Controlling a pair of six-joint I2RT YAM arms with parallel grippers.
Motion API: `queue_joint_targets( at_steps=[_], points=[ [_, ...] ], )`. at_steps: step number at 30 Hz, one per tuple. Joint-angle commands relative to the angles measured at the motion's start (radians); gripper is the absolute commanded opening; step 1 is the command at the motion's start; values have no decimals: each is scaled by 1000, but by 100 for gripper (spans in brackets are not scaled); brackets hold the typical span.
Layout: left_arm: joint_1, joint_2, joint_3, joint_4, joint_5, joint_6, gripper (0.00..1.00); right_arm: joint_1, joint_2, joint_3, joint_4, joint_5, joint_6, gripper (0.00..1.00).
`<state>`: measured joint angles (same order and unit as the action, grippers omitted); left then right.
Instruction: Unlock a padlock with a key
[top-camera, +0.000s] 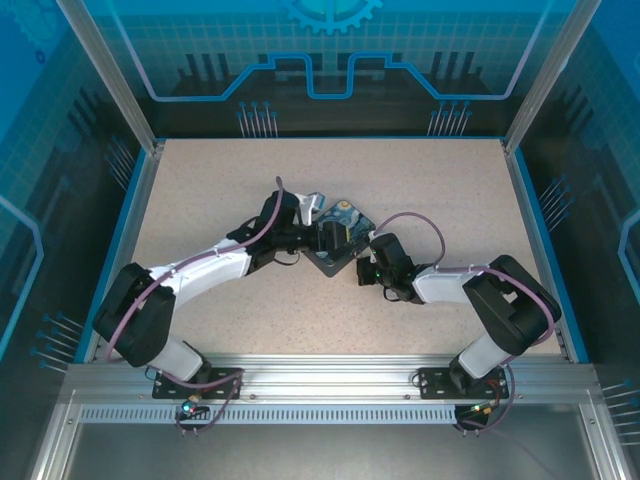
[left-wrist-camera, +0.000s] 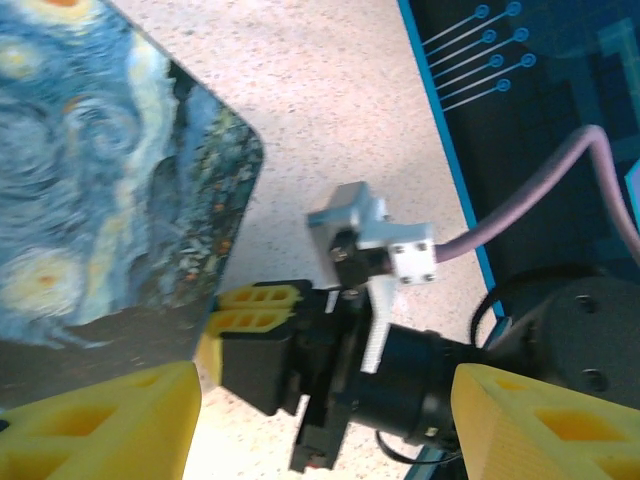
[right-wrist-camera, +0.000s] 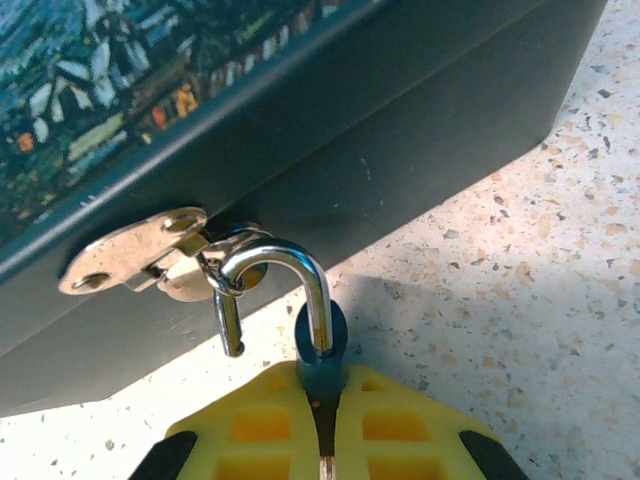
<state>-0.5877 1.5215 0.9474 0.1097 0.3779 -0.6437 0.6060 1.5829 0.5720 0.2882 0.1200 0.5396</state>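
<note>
Padlock body mostly hidden between right fingers; box cut off by frame edges.

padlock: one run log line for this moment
padlock: shackle free at one end, hooked in hasp on box | right gripper: shut on padlock | left gripper: open

A robot test cell — aluminium frame, blue printed walls, speckled table.

There are two robot arms: one left arm and one right arm. There is one box with a swirly blue and yellow painting on top. There is one little padlock, one shiny latch and one speckled desk.
</note>
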Motion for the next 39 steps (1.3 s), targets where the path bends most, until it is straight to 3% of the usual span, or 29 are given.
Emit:
queue_joint_targets(
  at_steps=[1, 13, 21, 39],
  points=[
    [-20, 47, 35, -26, -21, 20, 68, -12, -11, -30, -1, 6, 11, 7],
    [-38, 172, -4, 33, -36, -18, 68, -22, -23, -36, 35, -22, 37, 7],
    [-47, 178, -79, 60, -59, -42, 68, -72, -5, -57, 137, -85, 130, 7],
    [-49, 229, -134, 117, -71, -82, 68, -124, 72, -3, 240, -86, 345, 6]
  ],
)
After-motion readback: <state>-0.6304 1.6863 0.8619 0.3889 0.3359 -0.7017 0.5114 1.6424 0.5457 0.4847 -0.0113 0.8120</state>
